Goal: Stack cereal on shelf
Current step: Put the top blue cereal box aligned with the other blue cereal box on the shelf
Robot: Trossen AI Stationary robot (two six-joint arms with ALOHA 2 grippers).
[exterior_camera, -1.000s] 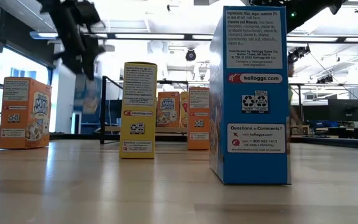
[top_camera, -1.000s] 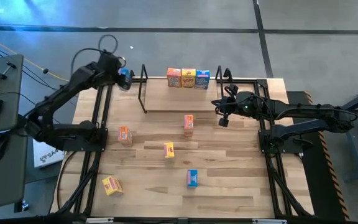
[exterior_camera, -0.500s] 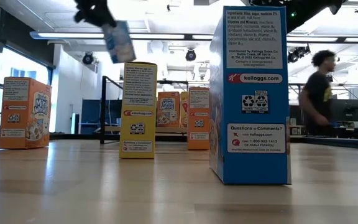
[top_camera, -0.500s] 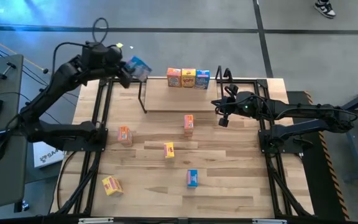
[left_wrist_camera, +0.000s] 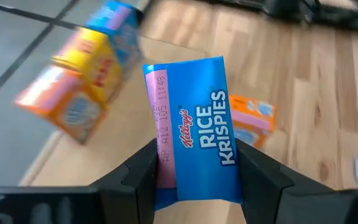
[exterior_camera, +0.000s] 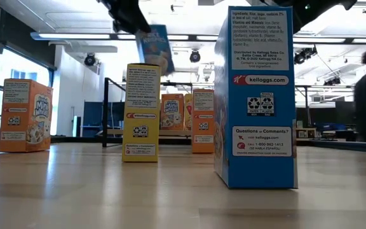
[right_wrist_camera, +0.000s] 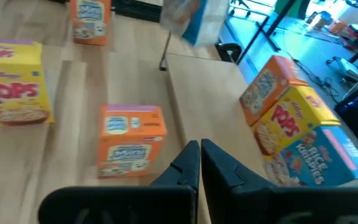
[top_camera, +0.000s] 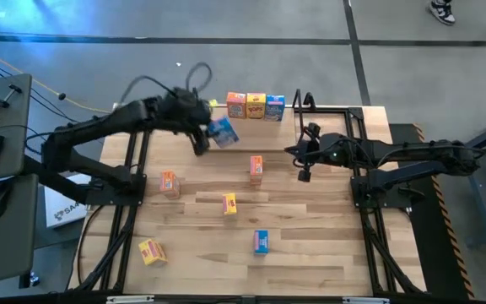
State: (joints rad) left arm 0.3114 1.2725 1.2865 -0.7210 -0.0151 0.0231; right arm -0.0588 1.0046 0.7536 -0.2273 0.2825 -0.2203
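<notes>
**Ana:** Cardboard, thin and printed blue: the small Rice Krispies cereal box [left_wrist_camera: 194, 127] sits clamped between the left gripper [left_wrist_camera: 197, 171]'s two dark fingers, jaws about half closed on its broad faces. It hangs in the air over the light wooden plank shelf [top_camera: 226, 145], near the shelf's nine o'clock end.

**Ben:** Handling?

**Ana:** Light and fairly stiff, I'd judge, but hollow, so a hard squeeze could dent it. Glossy faces may slip. The grip on its upper part looks sensible.

**Ben:** Room to set it down?

**Ana:** Three boxes, orange, yellow and blue [top_camera: 256, 105], stand in a row along the shelf's twelve o'clock edge. The plank in front of them is bare. The black wire upright frame [top_camera: 196, 127] stands close by the held box; mind that. An orange box [top_camera: 256, 167] stands just off the six o'clock edge.

**Ben:** Other arm?

**Ana:** The right gripper [top_camera: 303, 160] waits at three o'clock, fingers closed on nothing.
</notes>
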